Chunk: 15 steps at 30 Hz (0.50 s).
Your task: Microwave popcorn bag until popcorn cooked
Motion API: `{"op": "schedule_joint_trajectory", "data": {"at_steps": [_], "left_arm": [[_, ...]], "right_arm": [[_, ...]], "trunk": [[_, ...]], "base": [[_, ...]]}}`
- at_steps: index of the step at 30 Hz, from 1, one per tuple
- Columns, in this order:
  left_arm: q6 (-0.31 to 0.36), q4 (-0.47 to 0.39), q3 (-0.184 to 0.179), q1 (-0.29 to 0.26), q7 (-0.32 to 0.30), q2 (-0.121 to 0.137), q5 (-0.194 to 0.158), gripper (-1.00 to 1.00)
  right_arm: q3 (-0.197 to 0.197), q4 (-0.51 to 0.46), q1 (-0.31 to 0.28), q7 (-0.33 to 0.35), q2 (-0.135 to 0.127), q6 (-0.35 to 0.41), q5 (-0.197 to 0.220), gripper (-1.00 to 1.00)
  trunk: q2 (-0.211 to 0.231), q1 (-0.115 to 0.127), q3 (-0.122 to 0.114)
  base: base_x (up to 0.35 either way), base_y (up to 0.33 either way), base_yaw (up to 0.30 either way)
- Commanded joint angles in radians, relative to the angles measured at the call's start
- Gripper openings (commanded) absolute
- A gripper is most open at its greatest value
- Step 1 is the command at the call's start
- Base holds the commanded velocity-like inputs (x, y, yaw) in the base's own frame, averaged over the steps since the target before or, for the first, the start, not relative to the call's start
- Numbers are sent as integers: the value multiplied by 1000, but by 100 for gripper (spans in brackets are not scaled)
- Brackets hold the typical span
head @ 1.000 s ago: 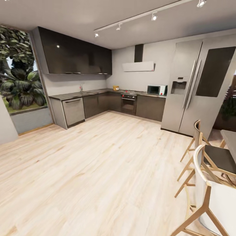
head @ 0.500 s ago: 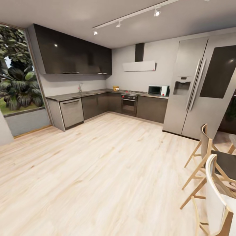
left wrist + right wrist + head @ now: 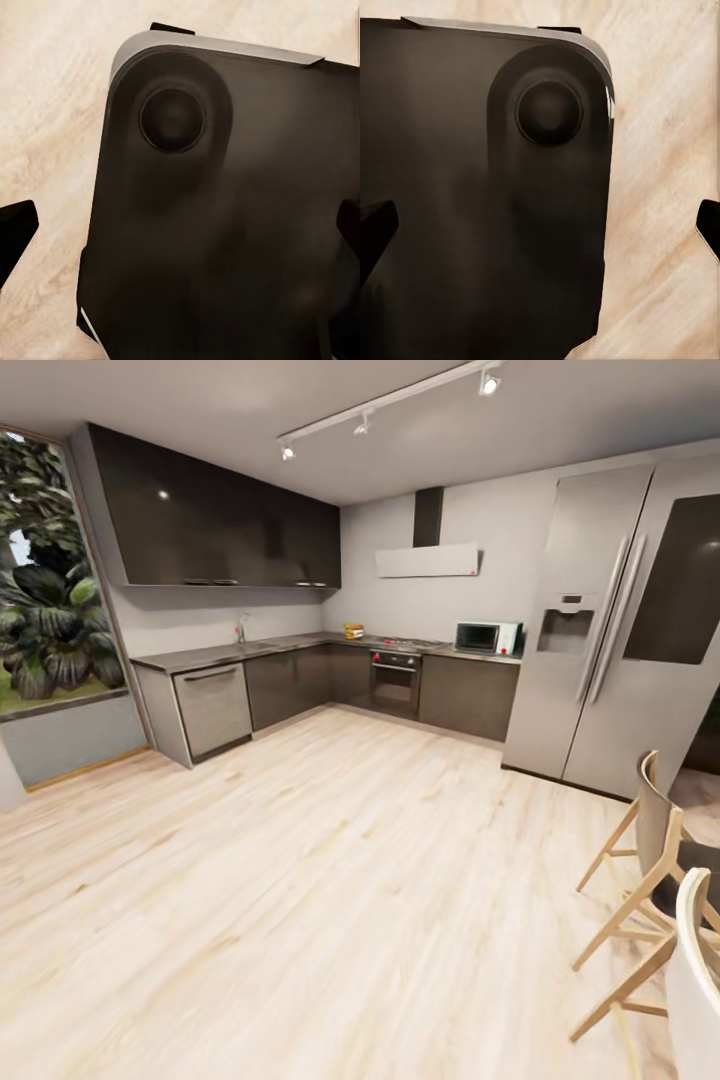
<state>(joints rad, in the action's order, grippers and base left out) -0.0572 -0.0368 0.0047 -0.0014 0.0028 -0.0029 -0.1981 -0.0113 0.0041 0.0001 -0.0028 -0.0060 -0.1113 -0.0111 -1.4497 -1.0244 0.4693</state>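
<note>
Across the room stands the kitchen, with black cabinets and a white hood. The popcorn bag point(image 3: 353, 630) is a small orange-brown shape on the grey countertop point(image 3: 225, 653), in the corner left of the steel hob point(image 3: 404, 643). Right of the hob sits the microwave point(image 3: 487, 637), its dark door closed. The popcorn itself is too small to make out. In the wrist views my left gripper point(image 3: 180, 240) and right gripper point(image 3: 540, 229) are open with nothing between the fingers. Both hang over my black base and the wood floor.
A tall steel fridge point(image 3: 620, 630) stands right of the microwave. Wooden chairs point(image 3: 655, 860) are close at my right. A black oven point(image 3: 394, 680) sits under the hob, a dishwasher point(image 3: 213, 708) at the counter's left end. Pale wood floor point(image 3: 300, 880) stretches up to the cabinets.
The whole head view has shifted: the camera moved forward and left, so the chairs slid toward the right edge and the kitchen looks slightly nearer. Nothing in the room itself moved.
</note>
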Motion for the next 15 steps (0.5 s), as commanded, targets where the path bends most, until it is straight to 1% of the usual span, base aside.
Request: {"op": "schedule_joint_trajectory", "data": {"at_steps": [1,15], "left_arm": [[-3,0,0,0,0,0,-6,100],[-4,0,1,0,0,1,-6,100]], "right_arm": [[-1,0,0,0,0,-4,-1,100],[-1,0,0,0,0,-4,-1,100]], "trunk": [[0,-1,1],[0,-1,1]], "base": [[328,0,0],[328,0,0]]}}
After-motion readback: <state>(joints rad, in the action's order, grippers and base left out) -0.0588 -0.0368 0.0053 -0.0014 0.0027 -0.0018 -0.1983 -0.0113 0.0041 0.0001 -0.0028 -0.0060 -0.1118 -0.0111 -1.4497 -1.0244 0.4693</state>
